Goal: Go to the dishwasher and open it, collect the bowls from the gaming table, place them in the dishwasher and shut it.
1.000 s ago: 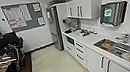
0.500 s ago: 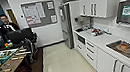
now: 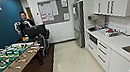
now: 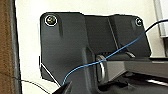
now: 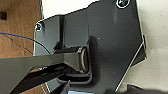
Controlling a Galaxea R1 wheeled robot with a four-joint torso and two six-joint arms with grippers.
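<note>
While I turn left in the kitchen, a foosball table (image 3: 6,61) sits at nine o'clock, a person (image 3: 25,23) at eleven, the fridge (image 3: 79,21) at one, white cabinets (image 3: 104,55) at three. Dishwasher and bowls I can't pick out; nothing looks done. Claw states: cannot tell.

Bright even indoor light, soft blur throughout (edges stretched), glossy floor (image 3: 72,63) glare
</note>
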